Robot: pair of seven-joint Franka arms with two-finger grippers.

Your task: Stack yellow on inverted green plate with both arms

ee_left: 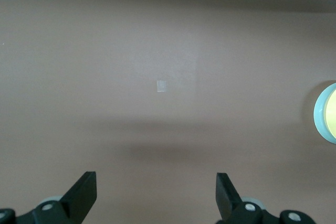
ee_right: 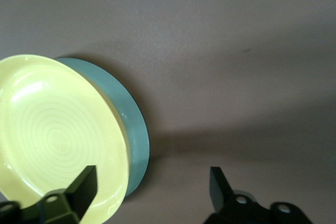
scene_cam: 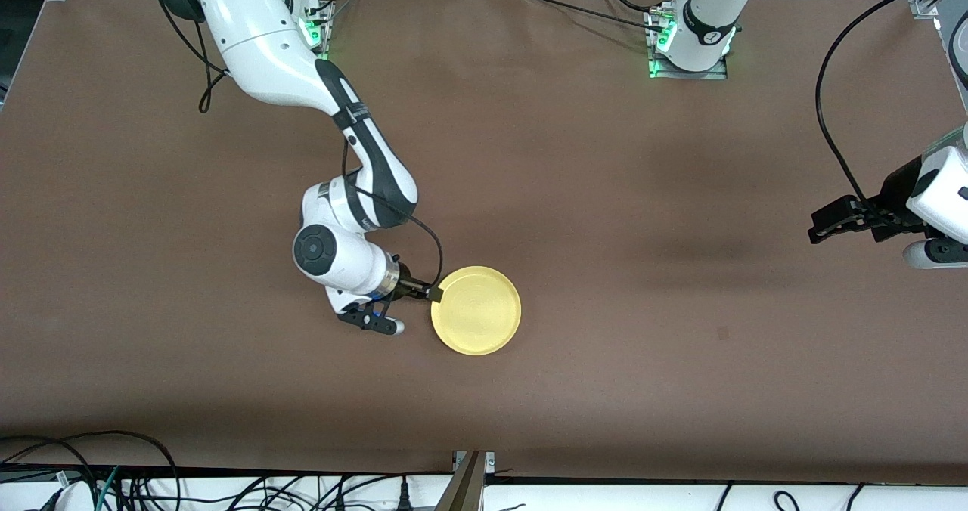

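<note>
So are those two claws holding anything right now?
Left gripper: open, empty, over bare table.
Right gripper: open, holding nothing, beside the yellow plate.

Brown cloth-covered table [scene_cam: 605, 216], matte, faint creases and soft shadows across it. Green plate [ee_right: 137, 129] rests upside down directly on the cloth, in the half nearer the front camera, toward the right arm's end of centre; only its rim wall shows. Yellow plate [scene_cam: 476, 311] sits upright on top of it, covering it from above, concentric rings visible in its base. Small pale square mark [ee_left: 162, 86] on the cloth toward the left arm's end. Both arm bases [scene_cam: 690, 57] stand at the table's farther edge.
</note>
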